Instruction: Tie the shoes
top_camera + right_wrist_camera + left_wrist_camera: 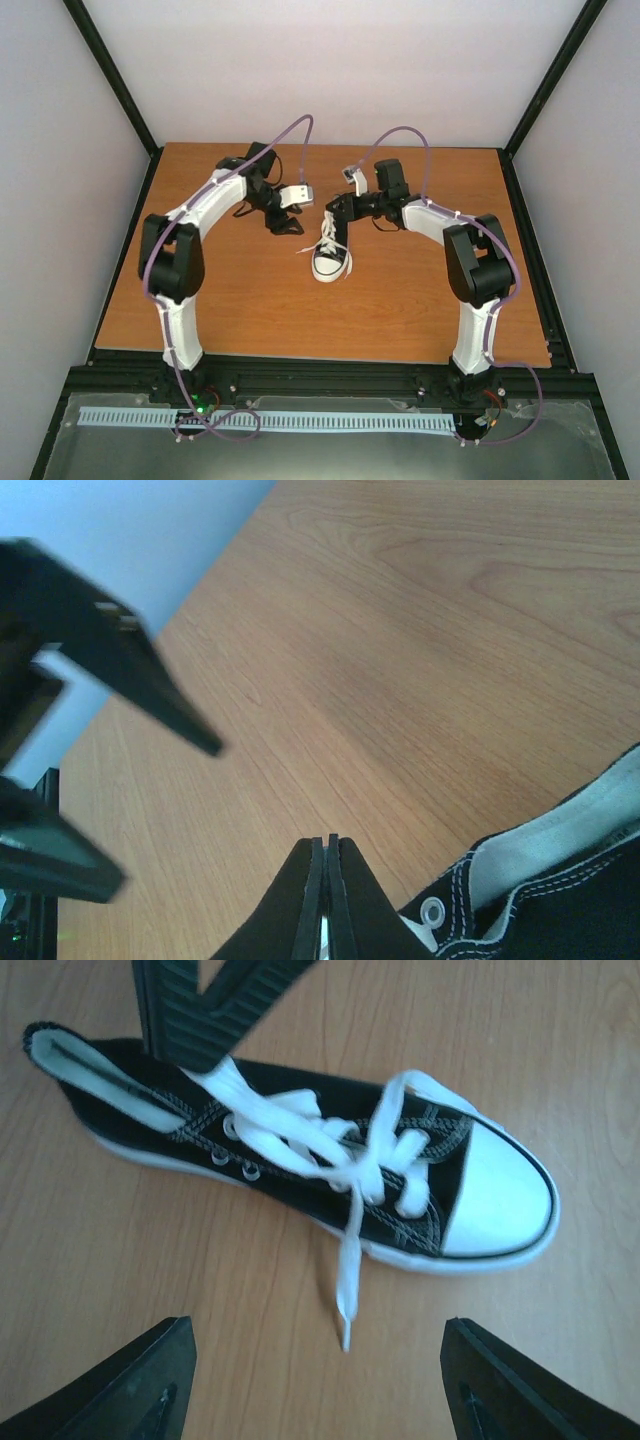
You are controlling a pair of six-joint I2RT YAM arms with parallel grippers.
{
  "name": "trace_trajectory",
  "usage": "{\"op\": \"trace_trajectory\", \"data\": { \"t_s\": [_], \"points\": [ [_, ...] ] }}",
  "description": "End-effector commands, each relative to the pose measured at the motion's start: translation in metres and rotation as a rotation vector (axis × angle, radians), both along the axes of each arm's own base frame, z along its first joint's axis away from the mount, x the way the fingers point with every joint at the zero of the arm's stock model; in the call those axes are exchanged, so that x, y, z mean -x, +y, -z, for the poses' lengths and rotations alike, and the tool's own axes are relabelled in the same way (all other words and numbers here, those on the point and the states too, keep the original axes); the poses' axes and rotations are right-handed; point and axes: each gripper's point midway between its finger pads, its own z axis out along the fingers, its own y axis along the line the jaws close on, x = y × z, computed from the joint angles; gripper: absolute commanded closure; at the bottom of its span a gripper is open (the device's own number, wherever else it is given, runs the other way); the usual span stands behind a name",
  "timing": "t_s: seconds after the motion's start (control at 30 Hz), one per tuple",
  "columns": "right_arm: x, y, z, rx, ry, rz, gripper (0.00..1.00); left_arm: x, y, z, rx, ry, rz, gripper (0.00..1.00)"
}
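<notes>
Three risks stand out. Nearest, the right claw (325, 845) has its fingers pressed together, apparently pinching a lace (255, 1105) that rises from the top eyelets to its tips. A hard pull could slip the thin lace out of the pinch, or drag or tip the light shoe (300, 1188) rather than tighten anything. Farther off, the left claw (318, 1325) hangs with its fingers spread wide and holding nothing, above the loose end (348, 1280) lying flat on the tabletop (120, 1260). A flat lace is hard to get under, so closing off-line might catch only wood or shove the shoe sideways. The claws are also near each other, and a crossing move could knock them together.

The shoe's heel collar sits just beside and below the right claw's tips. From the left claw, the loose end lies between its fingers. The shoe is just beyond, toe cap to the right, and the right claw is over the heel end.
</notes>
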Motion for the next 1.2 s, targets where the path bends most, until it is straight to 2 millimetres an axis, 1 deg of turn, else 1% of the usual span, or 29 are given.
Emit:
{"op": "trace_trajectory", "data": {
  "t_s": [0.0, 0.07, 0.13, 0.27, 0.33, 0.4, 0.43, 0.5, 0.57, 0.6, 0.7, 0.8, 0.87, 1.0, 1.07, 1.17],
  "points": [
    [0.008, 0.007, -0.010, -0.029, -0.049, -0.045, 0.97, -0.016, -0.032, -0.006, 0.190, 0.066, 0.066, 0.31],
    [0.009, 0.006, -0.011, -0.031, -0.053, -0.042, 0.97, -0.014, -0.036, 0.008, 0.201, 0.120, 0.102, 0.33],
    [0.011, 0.007, -0.013, -0.036, -0.055, -0.047, 0.97, -0.016, -0.040, 0.017, 0.220, 0.130, 0.129, 0.34],
    [0.014, 0.005, -0.015, -0.036, -0.059, -0.049, 0.97, -0.024, -0.045, 0.022, 0.247, 0.073, 0.169, 0.35],
    [0.015, 0.004, -0.016, -0.037, -0.066, -0.044, 0.97, -0.019, -0.044, 0.026, 0.249, -0.004, 0.237, 0.35],
    [0.016, 0.005, -0.018, -0.042, -0.070, -0.042, 0.97, -0.017, -0.042, 0.035, 0.244, -0.099, 0.287, 0.32],
    [0.016, 0.006, -0.018, -0.044, -0.072, -0.045, 0.97, -0.018, -0.043, 0.041, 0.241, -0.112, 0.298, 0.31],
    [0.015, 0.008, -0.019, -0.044, -0.075, -0.047, 0.97, -0.028, -0.047, 0.050, 0.245, -0.045, 0.254, 0.31],
    [0.017, 0.011, -0.021, -0.047, -0.080, -0.053, 0.97, -0.038, -0.055, 0.046, 0.269, -0.012, 0.219, 0.31],
    [0.018, 0.013, -0.021, -0.048, -0.083, -0.056, 0.97, -0.039, -0.057, 0.045, 0.286, -0.008, 0.217, 0.32],
    [0.019, 0.015, -0.027, -0.055, -0.098, -0.058, 0.97, -0.030, -0.060, 0.052, 0.309, 0.024, 0.249, 0.33],
    [0.017, 0.015, -0.029, -0.053, -0.104, -0.047, 0.97, -0.025, -0.064, 0.059, 0.316, 0.059, 0.251, 0.37],
    [0.017, 0.015, -0.028, -0.052, -0.106, -0.046, 0.97, -0.029, -0.068, 0.059, 0.332, 0.068, 0.235, 0.41],
    [0.018, 0.016, -0.027, -0.057, -0.101, -0.052, 0.97, -0.044, -0.077, 0.054, 0.377, 0.064, 0.184, 0.49],
    [0.017, 0.016, -0.028, -0.058, -0.103, -0.055, 0.97, -0.052, -0.081, 0.055, 0.373, 0.057, 0.157, 0.50],
    [0.017, 0.016, -0.026, -0.056, -0.103, -0.054, 0.97, -0.051, -0.083, 0.053, 0.385, 0.066, 0.155, 0.50]
  ]
}}
